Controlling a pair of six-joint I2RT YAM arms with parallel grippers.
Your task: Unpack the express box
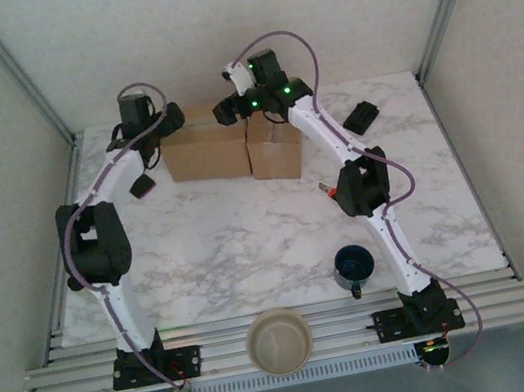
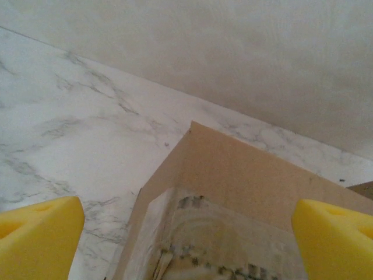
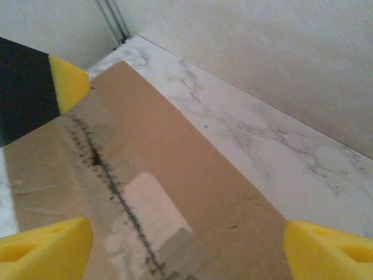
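The express box is a brown cardboard carton at the back of the marble table, its top seam taped over. My left gripper hangs open at the box's left rear corner, its yellow fingertips spread to either side of that corner. From the right, my right gripper reaches over the box top and is open too, with its yellow pads wide apart above the cardboard. One black and yellow finger of the left gripper shows at the upper left of the right wrist view.
A second, smaller cardboard box stands against the first on its right. A black object lies at the back right. A dark blue mug and a beige bowl sit near the front edge. Walls close in behind.
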